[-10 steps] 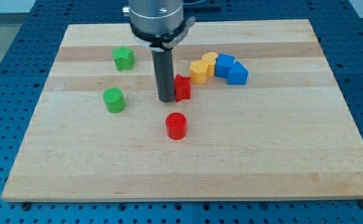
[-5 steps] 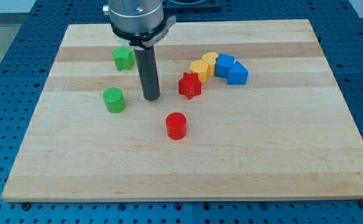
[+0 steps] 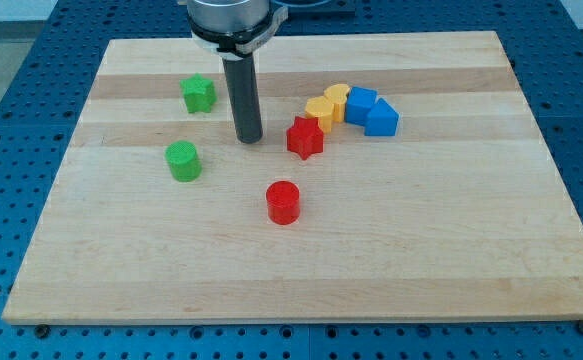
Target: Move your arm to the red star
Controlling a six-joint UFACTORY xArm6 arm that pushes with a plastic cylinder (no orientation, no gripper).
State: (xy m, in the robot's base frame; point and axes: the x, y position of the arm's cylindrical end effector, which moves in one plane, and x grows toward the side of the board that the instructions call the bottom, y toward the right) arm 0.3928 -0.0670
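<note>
While the red star [image 3: 305,138] sits near the worktop [image 3: 451,240] centre, my tip [image 3: 249,139] stands just to its left, apart, the jawless end effector's top cropped; two red, two green, two yellow, two blue blocks show.

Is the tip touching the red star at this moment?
Apart. The camera view shows bare wood between my tip and the red star, which lies to its right.
</note>
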